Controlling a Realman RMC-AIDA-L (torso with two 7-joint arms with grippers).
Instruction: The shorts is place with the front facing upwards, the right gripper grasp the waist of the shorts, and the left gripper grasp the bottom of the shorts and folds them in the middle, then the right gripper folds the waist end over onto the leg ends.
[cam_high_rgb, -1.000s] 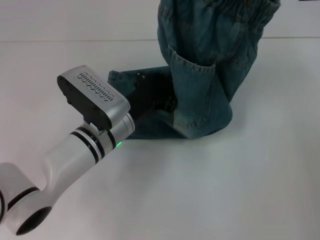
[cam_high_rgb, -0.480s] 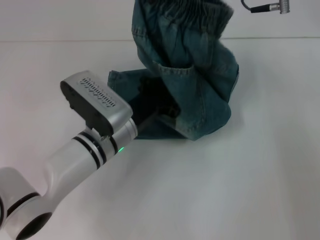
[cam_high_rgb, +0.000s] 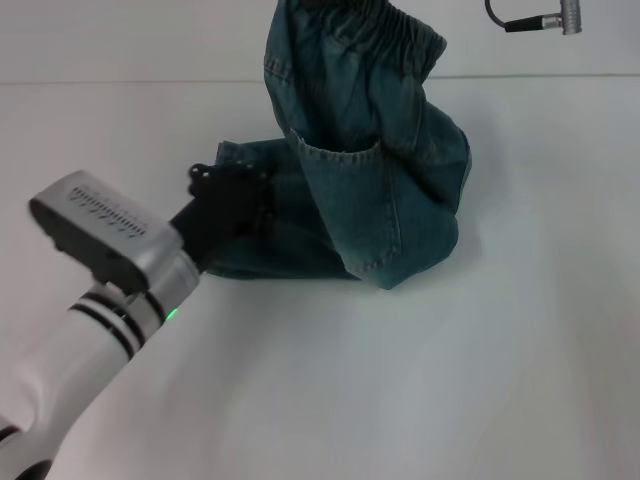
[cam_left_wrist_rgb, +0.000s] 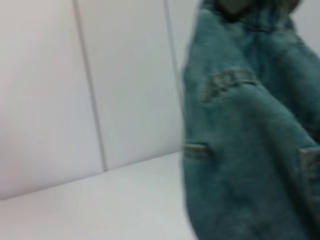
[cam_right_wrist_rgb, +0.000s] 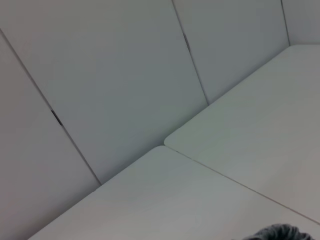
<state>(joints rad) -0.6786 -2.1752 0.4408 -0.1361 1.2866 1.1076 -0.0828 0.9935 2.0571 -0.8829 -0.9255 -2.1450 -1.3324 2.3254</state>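
Shorts (cam_high_rgb: 375, 170) on white table (cam_high_rgb: 450, 380), partly lifted: waist (cam_high_rgb: 365, 25) raised to the upper edge of the head view, denim hanging down from it in a loose fold with one pocket facing the camera. Lower part of the fabric resting on the table, bulging toward the right; a flat layer spread out to the left beneath the hanging part, its left edge just beside the left claw.

Left claw (cam_high_rgb: 228, 190) low at the left edge of the shorts, black fingers above the flat layer. The fingers are closed; cannot tell whether any cloth is caught between them. Silver wrist with black bands and green light running down toward the lower left corner of the head view.

Left wrist view: hanging denim (cam_left_wrist_rgb: 245, 140) filling one side, tan stitching and a pocket corner visible, white wall panels and table behind.

Right claw not visible in the head view; only a cable and metal connector (cam_high_rgb: 545, 20) at the top edge, right of the waist. What holds the waist up is out of frame. Right wrist view: wall panels and table surface (cam_right_wrist_rgb: 240, 165), a small grey shape at the frame edge, not identifiable.
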